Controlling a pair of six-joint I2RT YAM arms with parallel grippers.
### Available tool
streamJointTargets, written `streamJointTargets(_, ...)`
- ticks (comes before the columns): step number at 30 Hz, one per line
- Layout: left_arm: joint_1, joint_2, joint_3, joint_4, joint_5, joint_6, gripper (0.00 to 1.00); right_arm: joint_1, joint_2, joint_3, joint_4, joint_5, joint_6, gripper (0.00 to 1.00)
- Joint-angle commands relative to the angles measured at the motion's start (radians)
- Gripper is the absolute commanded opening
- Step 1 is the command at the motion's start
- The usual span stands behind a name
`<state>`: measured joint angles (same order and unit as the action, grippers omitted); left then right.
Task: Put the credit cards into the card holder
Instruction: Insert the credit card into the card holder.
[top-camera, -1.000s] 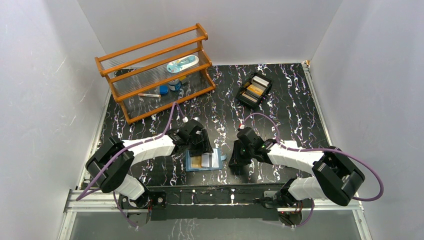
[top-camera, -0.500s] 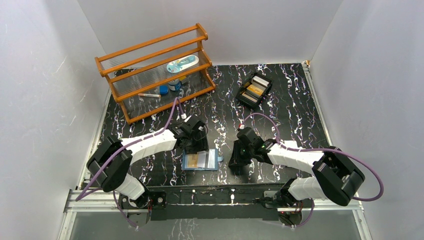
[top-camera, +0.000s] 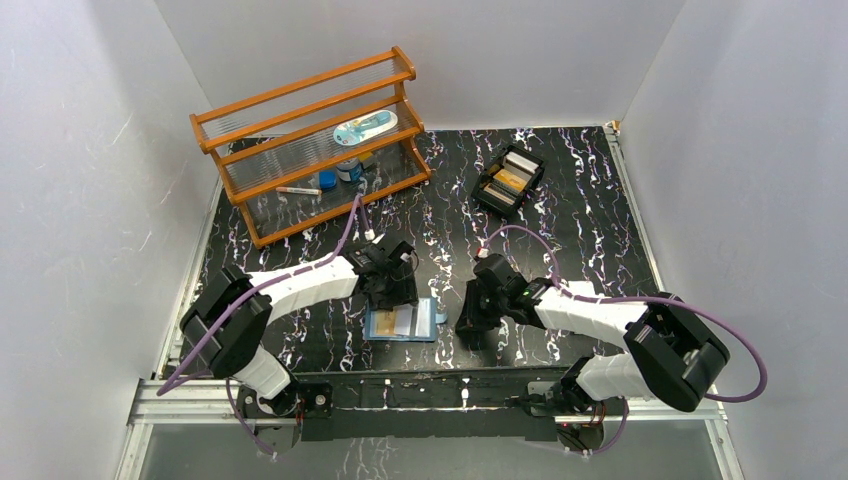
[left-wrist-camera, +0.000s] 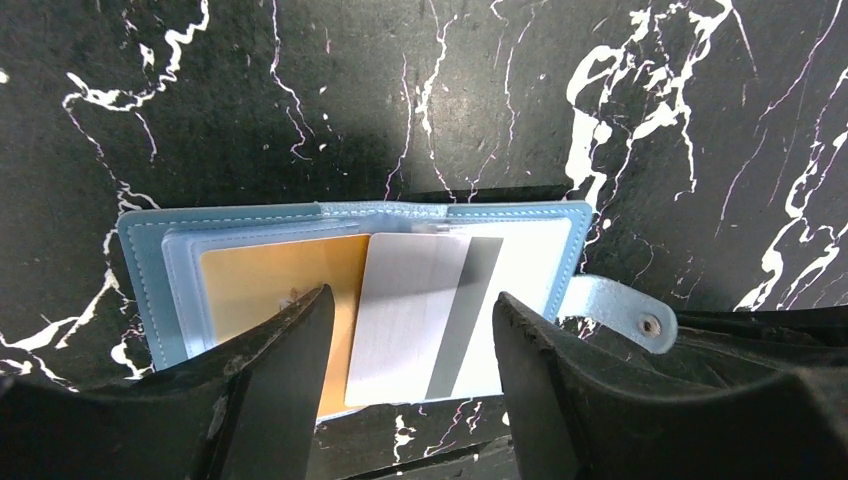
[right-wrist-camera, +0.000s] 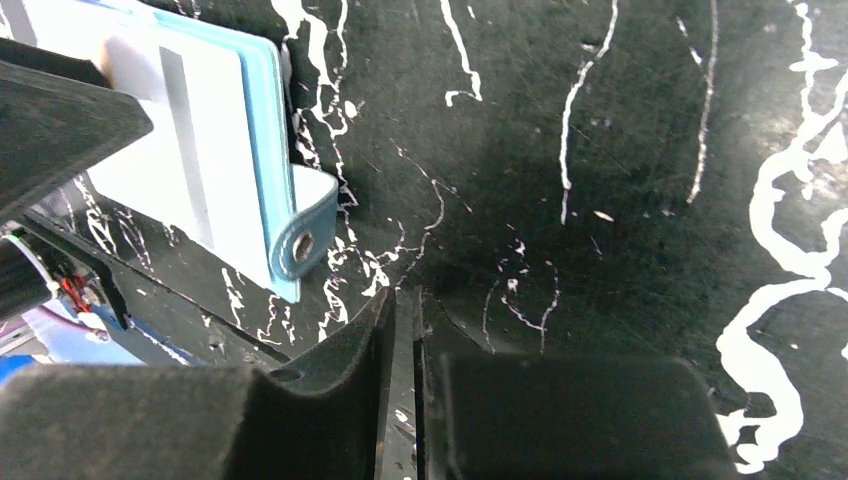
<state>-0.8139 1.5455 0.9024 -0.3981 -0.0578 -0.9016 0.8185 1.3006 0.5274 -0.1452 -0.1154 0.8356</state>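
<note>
The card holder lies open on the near tabletop between the arms; the left end effector, spread and empty over it, should likely nudge the pale card fully into its slot, the closed, empty right end effector steadying the snap tab.

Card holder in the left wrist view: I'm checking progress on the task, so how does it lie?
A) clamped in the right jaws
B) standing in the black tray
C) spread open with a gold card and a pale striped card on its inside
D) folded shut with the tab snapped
C: the card holder lies spread open on the table, its tab undone, with a gold card and a pale striped card on its inside.
</note>
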Motion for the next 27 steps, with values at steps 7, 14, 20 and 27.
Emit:
streamJointTargets(7, -0.005, 0.001, -0.070, 0.060, 0.100, -0.056, 0.58, 0.020, 0.064, 0.045, 0.129, -0.026, 0.043, 0.20)
streamJointTargets(14, -0.005, -0.019, -0.104, 0.137, 0.163, -0.106, 0.58, 0.046, 0.106, 0.041, 0.174, -0.027, 0.071, 0.20)
streamJointTargets(20, -0.005, -0.016, -0.134, 0.217, 0.210, -0.139, 0.58, 0.061, 0.124, 0.039, 0.193, -0.021, 0.085, 0.20)
streamJointTargets(27, -0.005, -0.039, -0.141, 0.287, 0.242, -0.170, 0.58, 0.074, 0.145, 0.038, 0.205, -0.015, 0.092, 0.19)
